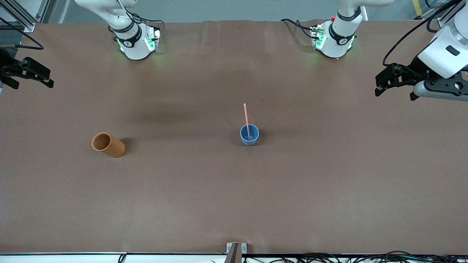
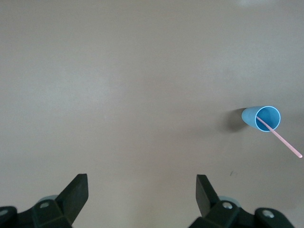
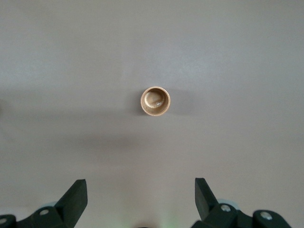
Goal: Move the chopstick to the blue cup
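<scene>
Standing in cup: chopstick leans in blue cup, mid-counter.
Fingers: left gripper and right gripper spread wide, empty, over counter ends.
Risk: a passing arm could tip the light cup.

You can't see the chopstick foot: it's down inside the blue cup. The right gripper is cut by the front view's edge (arm out of sight), and both wrist views crop their own fingers' bases.
</scene>
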Robot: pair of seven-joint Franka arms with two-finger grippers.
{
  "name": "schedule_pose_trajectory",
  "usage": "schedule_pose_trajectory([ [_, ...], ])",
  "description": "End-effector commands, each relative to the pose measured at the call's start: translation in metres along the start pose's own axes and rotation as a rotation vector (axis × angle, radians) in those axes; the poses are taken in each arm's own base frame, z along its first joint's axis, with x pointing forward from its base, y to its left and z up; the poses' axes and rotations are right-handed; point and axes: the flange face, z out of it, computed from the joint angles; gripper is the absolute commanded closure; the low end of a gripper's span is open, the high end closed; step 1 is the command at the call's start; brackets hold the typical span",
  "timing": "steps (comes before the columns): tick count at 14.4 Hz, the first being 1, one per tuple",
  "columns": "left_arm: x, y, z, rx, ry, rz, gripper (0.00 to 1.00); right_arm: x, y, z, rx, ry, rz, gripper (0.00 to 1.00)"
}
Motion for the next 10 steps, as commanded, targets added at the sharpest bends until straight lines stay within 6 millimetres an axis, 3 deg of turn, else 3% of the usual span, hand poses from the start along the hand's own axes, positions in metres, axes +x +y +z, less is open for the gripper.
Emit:
schedule_pose_trajectory([
  [1,0.0029,0.0005,-0.0051,-0.010,0.006,0.010,0.00,-0.0029,-0.0005,0.0040,0.016,-0.009,-0.013,0.00],
  [10,0.0033,0.0014,-0.0041,-0.010,0.004,0.007,0.00,-0.0040,0.0024,0.0091,0.034,-0.025,-0.067,0.00],
])
